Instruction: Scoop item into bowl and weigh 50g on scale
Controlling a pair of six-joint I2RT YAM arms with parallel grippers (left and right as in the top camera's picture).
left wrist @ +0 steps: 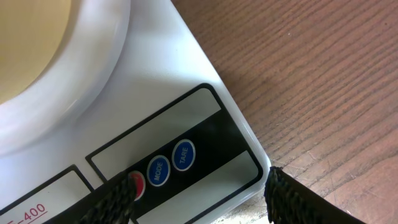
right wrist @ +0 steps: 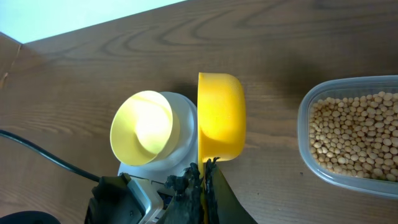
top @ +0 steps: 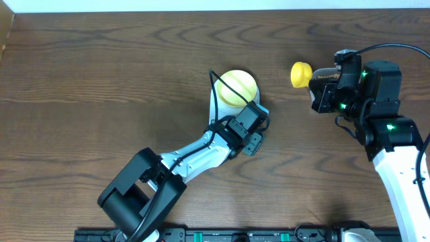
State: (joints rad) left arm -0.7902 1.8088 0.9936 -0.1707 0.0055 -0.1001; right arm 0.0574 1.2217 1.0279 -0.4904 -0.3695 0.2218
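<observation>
A pale-yellow bowl (top: 236, 87) (right wrist: 144, 127), with nothing in it, sits on the white scale (top: 215, 106) (left wrist: 155, 74). My left gripper (top: 254, 142) (left wrist: 202, 205) stands open over the scale's front panel. One of its fingertips (left wrist: 115, 198) lies over the red button, beside the MODE and TARE buttons; the other hangs past the scale's corner. My right gripper (top: 321, 82) (right wrist: 205, 171) is shut on the handle of a bright yellow measuring spoon (top: 300, 73) (right wrist: 221, 115), held on edge just right of the bowl. The tan beans (right wrist: 354, 134) lie in a clear tub to the right.
The clear plastic tub (right wrist: 305, 118) stands on the wooden table at the right of the right wrist view; the overhead view shows only part of it. A black cable (right wrist: 43, 152) runs from the left arm across the table. Bare wood surrounds the scale.
</observation>
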